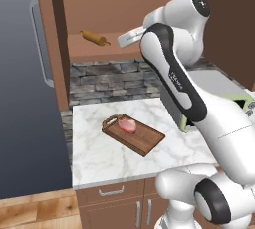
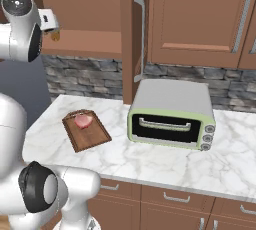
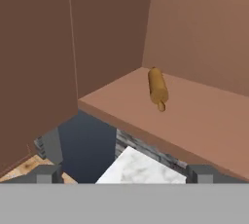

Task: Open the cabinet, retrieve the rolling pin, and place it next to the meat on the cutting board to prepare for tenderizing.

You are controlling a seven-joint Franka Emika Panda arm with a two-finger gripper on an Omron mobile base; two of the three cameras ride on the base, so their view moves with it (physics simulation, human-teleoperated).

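Observation:
The cabinet (image 1: 99,51) stands with both doors swung open, its left door (image 1: 50,39) out to the side. The tan rolling pin (image 1: 94,38) lies on the inner shelf, alone, and the hand view looks straight at the rolling pin (image 3: 157,88) on the shelf (image 3: 194,116). My gripper (image 1: 121,39) hovers at shelf height just right of the pin, apart from it. Its fingertips (image 3: 44,173) stand wide apart, open, with nothing between them. Below on the counter, the pink meat (image 1: 127,125) rests near the handle end of the dark cutting board (image 1: 144,141).
A pale green toaster oven (image 2: 172,114) sits on the marble counter (image 2: 150,164) right of the board. The open right door (image 2: 127,34) juts out edge-on with its bar handle. A dark grey fridge (image 1: 20,98) stands left of the counter. Another wall cabinet (image 2: 200,19) hangs further right.

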